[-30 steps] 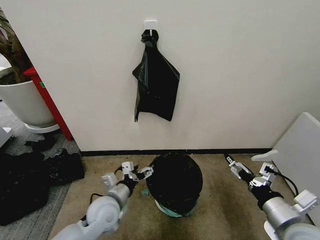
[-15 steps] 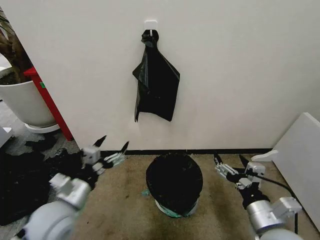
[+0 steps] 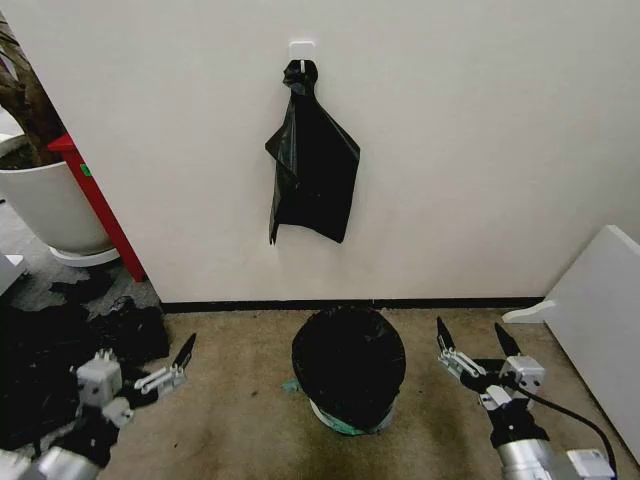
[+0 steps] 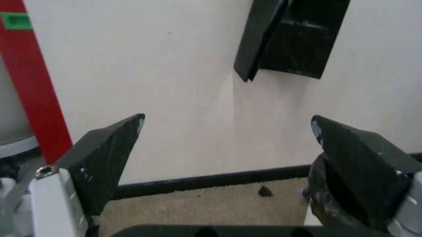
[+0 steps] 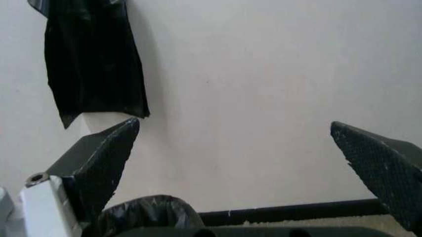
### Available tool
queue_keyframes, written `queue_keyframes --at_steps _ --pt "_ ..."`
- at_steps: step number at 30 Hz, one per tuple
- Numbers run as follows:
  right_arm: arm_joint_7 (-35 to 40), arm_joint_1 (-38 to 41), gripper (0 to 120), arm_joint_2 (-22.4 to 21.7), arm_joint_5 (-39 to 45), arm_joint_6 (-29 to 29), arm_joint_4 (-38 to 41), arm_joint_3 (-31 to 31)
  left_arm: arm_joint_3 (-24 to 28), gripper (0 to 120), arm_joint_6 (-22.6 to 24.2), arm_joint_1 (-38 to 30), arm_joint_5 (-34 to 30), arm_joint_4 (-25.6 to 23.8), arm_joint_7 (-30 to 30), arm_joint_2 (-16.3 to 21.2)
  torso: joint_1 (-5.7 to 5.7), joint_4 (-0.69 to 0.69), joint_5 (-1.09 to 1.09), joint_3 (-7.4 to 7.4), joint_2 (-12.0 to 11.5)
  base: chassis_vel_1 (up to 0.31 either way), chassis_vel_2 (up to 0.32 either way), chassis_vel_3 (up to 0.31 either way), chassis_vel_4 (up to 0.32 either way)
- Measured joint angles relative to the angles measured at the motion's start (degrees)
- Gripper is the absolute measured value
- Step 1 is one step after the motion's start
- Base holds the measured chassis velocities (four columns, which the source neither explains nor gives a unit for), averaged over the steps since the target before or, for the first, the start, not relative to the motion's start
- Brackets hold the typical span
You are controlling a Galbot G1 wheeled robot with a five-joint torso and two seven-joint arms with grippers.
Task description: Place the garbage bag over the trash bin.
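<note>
Apparently done: garbage bag (image 3: 349, 362) covers trash bin (image 3: 345, 420) on carpet by wall; left gripper (image 3: 150, 372), right gripper (image 3: 470, 350) both splayed, empty.

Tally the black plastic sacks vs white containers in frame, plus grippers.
Black sacks: at least 3, garbage bag over the bin, knotted sack hanging on the wall, black plastic heaped on the floor at left
White containers: 2, trash bin, planter
Grippers: 2, left gripper, right gripper
Total: at least 7

black sack (image 3: 313, 155) on wall hook (image 3: 299, 48)
</note>
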Motion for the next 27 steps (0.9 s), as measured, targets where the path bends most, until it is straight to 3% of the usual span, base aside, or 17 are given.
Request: queue_keyframes --at_steps 10,27 --pt "-1.33 -2.06 100 -0.49 0.54 1.27 -0.14 0.57 2.57 100 0.15 -2.04 2.51 -0.74 -0.83 -1.72 0.00 -0.02 0.01 0.01 0.00 0.000 0.000 0.000 0.000" --pt "-1.13 -2.12 100 -0.58 2.23 1.09 -0.62 1.17 2.82 100 3.26 -4.61 1.99 -0.44 -2.32 0.73 0.00 -0.02 0.00 0.01 -0.01 0.000 0.000 0.000 0.000"
